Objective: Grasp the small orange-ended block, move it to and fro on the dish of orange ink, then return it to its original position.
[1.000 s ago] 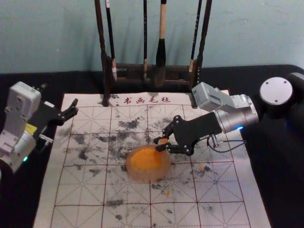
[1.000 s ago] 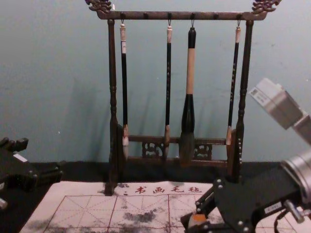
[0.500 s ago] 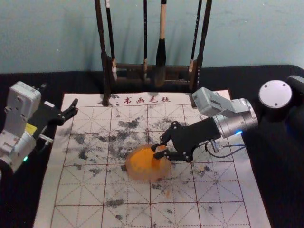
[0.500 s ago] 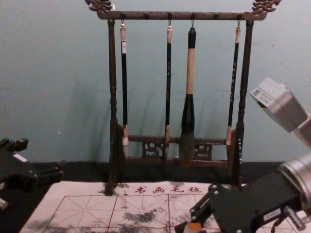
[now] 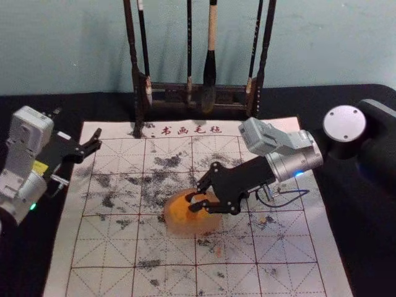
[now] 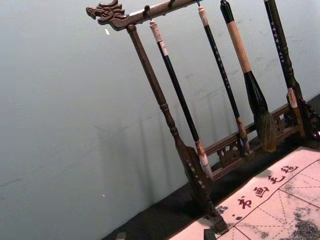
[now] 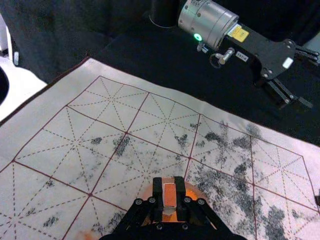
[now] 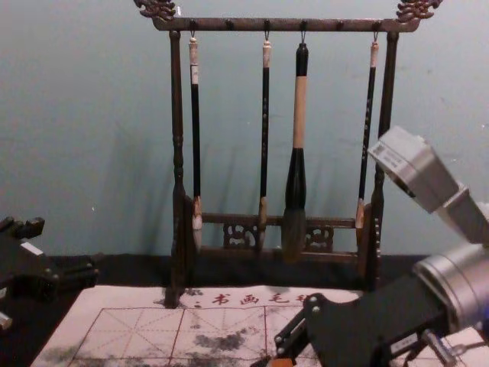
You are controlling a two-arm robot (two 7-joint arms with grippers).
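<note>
- Pale blue-green wall (image 5: 68, 49), faintly scuffed, rises behind a black-covered worktop (image 5: 315, 99).
- Dark carved rack (image 5: 138, 102): stands at the far edge of the sheet, four brushes hanging from its top bar, one (image 5: 210, 68) much thicker than the others.
- White sheet (image 5: 291, 284): ruled in red squares with broken diagonals, blotted with grey-black smudges, and lettered in red along its far edge.
- Dish (image 5: 185, 232): round, shallow and translucent, set about midway between the sheet's left and right edges, with orange ink (image 5: 179, 212) in it.
- Block (image 7: 169, 195): small, with an orange face and a paler end, located above the dish's right part as I look on; whether it touches the ink cannot be told.
- Right arm (image 5: 291, 164): reaches in across the sheet's right edge, slanting down and inward to the dish, a blue light glowing at its silver wrist.
- Right gripper (image 5: 192, 203): two black fingers closed in on the block, pinching it from opposite sides.
- Left gripper (image 8: 67, 246): idle beside the sheet's far left corner, its fingers spread well apart with nothing between them.
</note>
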